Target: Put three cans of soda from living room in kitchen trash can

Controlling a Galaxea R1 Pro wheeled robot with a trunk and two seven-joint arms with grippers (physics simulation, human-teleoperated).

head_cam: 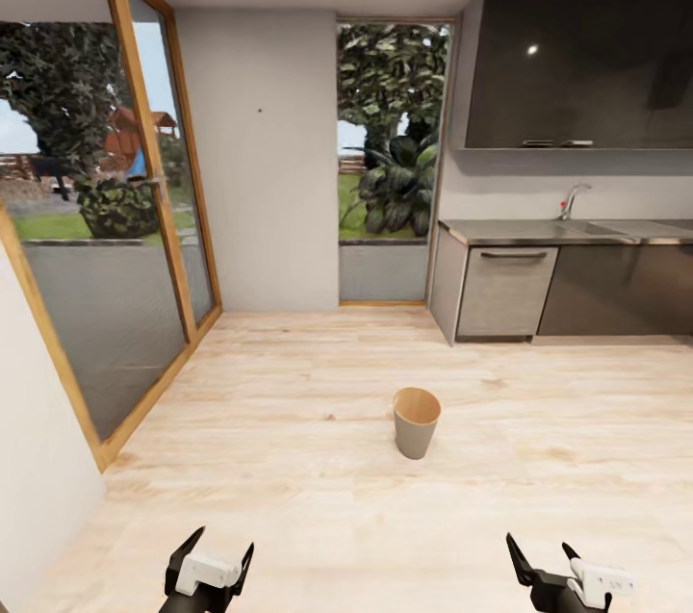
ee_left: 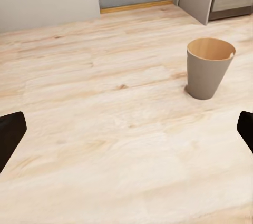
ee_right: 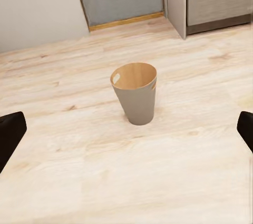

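Note:
The trash can (head_cam: 416, 421) stands upright on the pale wood kitchen floor ahead of me, grey outside and wood-brown inside, and what I see of its inside is empty. From the left wrist the trash can (ee_left: 210, 68) sits off to one side; from the right wrist the trash can (ee_right: 136, 95) is nearly centred, handle slot showing. My left gripper (head_cam: 224, 539) and right gripper (head_cam: 539, 544) hang low in front of me, both open and holding nothing, well short of the bin. The soda cans are out of view.
Grey cabinets (head_cam: 505, 291) under a countertop (head_cam: 558, 230) with a faucet (head_cam: 571, 201) line the right wall. Tall wood-framed glass doors (head_cam: 96, 238) run along the left. Open floor surrounds the bin.

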